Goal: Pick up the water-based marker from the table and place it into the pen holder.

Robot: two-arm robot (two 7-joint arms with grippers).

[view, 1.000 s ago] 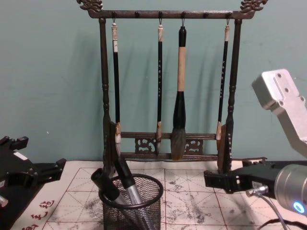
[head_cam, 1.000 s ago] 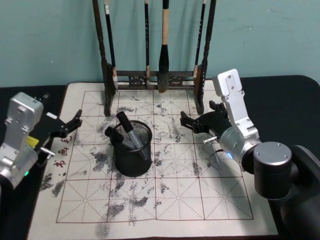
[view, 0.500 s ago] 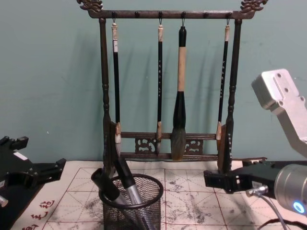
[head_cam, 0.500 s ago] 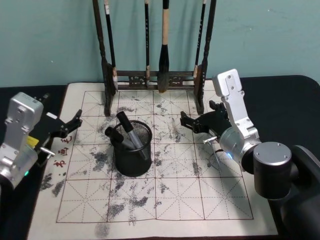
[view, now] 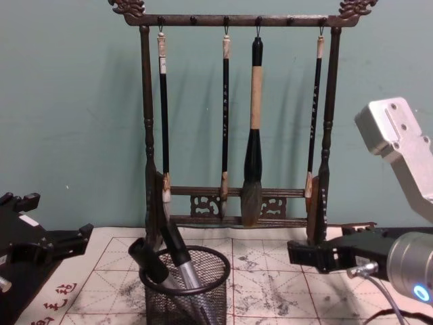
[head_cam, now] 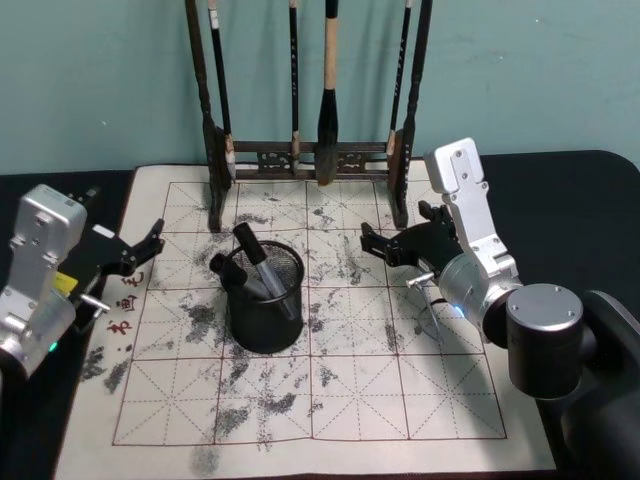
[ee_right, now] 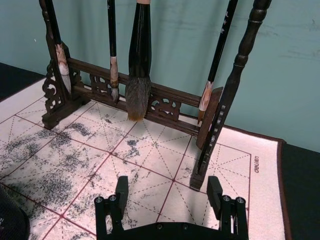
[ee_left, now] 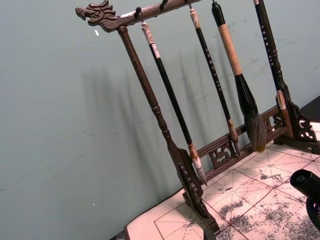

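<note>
A plain teal wall (head_cam: 520,60) stands behind a black table (head_cam: 590,200), evenly lit with soft shadows.

Soft, even indoor light, moderately bright, with no glare. The brush rack (view: 237,115) throws faint blurred shadows on the teal wall (view: 74,101) toward nine o'clock, so light arrives from about three o'clock. The paper mat (head_cam: 330,400) is evenly lit. Focus is sharp throughout; the left wrist view is tilted, with slight bowing toward its edges.

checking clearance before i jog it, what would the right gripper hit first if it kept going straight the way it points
Probably the brush rack: the right gripper, open, faces the foot of its nearer post across bare mat. Depth is unclear, so it could slip past.
</note>
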